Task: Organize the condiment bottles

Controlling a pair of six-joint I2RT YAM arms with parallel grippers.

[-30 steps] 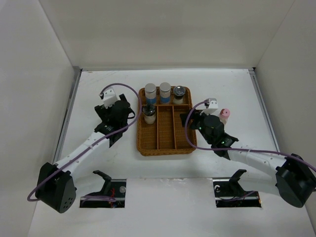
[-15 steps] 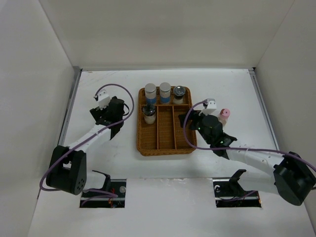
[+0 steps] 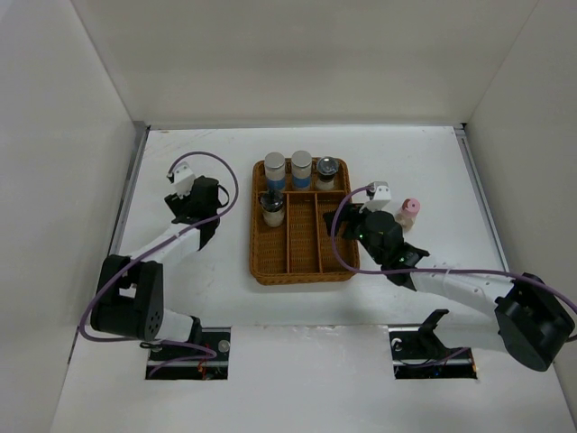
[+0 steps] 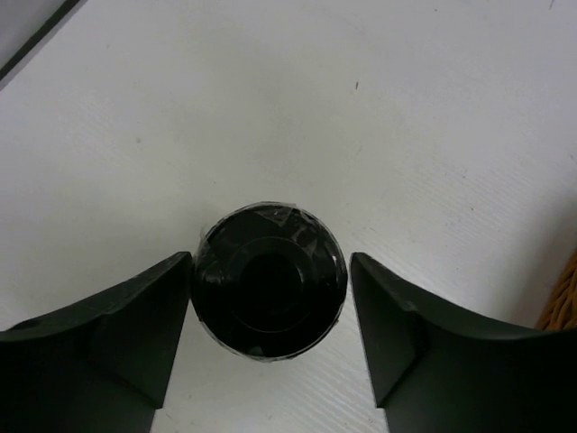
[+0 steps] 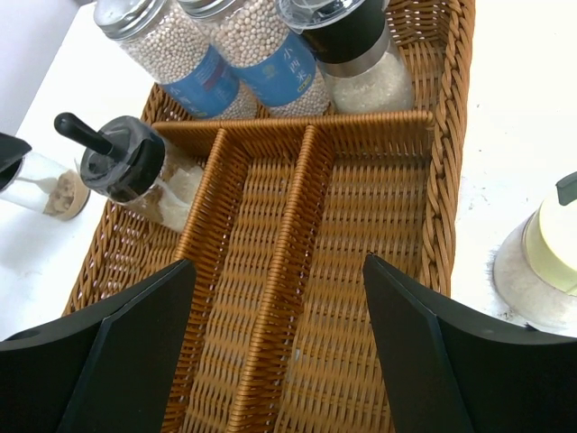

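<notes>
A dark-capped bottle point(image 4: 270, 280) stands on the white table left of the wicker tray point(image 3: 302, 262). My left gripper point(image 4: 270, 260) is open around its cap: the left finger is at the cap and a narrow gap shows on the right. Two blue-banded bottles point(image 5: 185, 54) point(image 5: 266, 50) and a silver-and-black-capped one point(image 5: 356, 54) line the tray's far compartments. A black-spouted bottle point(image 5: 135, 171) stands below them on the left. My right gripper point(image 5: 279, 271) hangs open over the tray's long compartments, holding nothing. A pink-capped bottle point(image 3: 410, 212) and a cream-capped one point(image 5: 545, 271) stand on the table right of the tray.
White walls enclose the table on the left, back and right. The left arm's purple cable point(image 3: 212, 167) loops above its wrist near the tray's left rim. Two black holders point(image 3: 185, 329) point(image 3: 433, 329) sit at the near edge.
My left gripper has swung left, away from the tray, and narrowed its jaws around the dark-capped bottle. My right gripper has stayed almost in place over the tray.
</notes>
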